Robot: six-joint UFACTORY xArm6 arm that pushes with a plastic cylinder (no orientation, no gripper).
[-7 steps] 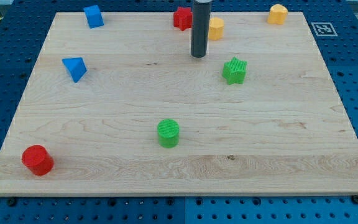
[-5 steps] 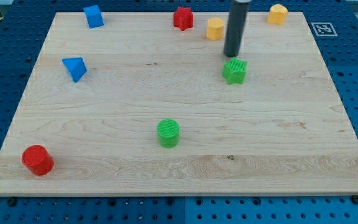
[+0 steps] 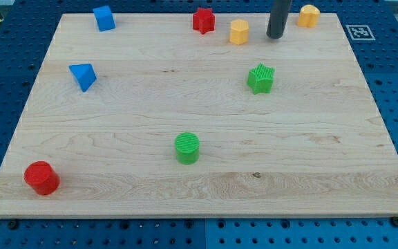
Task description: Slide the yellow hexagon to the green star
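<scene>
The green star point(image 3: 260, 78) lies right of the board's centre, in the upper half. Two yellow blocks lie near the view's top: one that looks like a hexagon point(image 3: 239, 32), up and left of the star, and a second yellow block point(image 3: 309, 15) near the top right corner, whose shape is unclear. My tip point(image 3: 276, 36) rests on the board between the two yellow blocks. It is a little right of the hexagon-like one, not touching it, and above the star.
A red star-like block point(image 3: 203, 20) sits left of the yellow hexagon. A blue cube point(image 3: 103, 18) and a blue triangle point(image 3: 83, 75) lie at the left. A green cylinder point(image 3: 187, 148) and a red cylinder point(image 3: 41, 178) lie lower down. A marker tag point(image 3: 360, 32) sits beyond the board's right edge.
My tip has moved right and up, from left of the yellow hexagon, past the top of the green star, to between the two yellow blocks. No block has moved.
</scene>
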